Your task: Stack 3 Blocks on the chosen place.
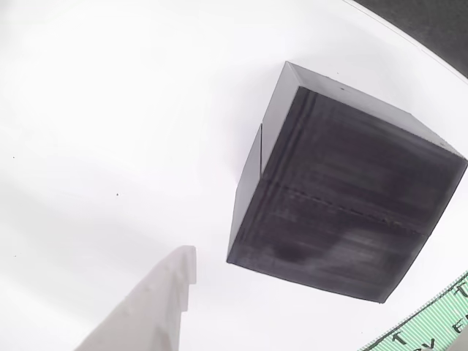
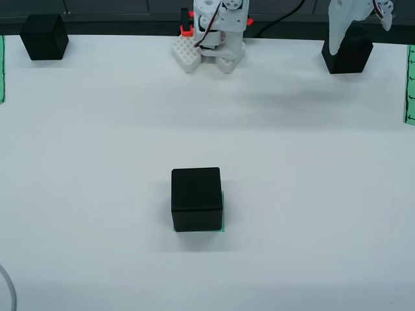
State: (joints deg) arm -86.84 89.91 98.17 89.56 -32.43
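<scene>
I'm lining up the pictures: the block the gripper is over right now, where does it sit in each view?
View that rides on the gripper: the block fills the centre-right, one white gripper finger at lower left.
View from above: it sits at the top right, under the white gripper.
Shared landmark: the green striped strip just beside it.

Both views are bright. In the view that rides on the gripper, the white table (image 1: pixel 95 110) glows so much its surface looks washed out, and the black block (image 1: pixel 344 205) looks smeared and blurry. In the still view, the table (image 2: pixel 311 194) is evenly lit with soft, faint shadows.
</scene>
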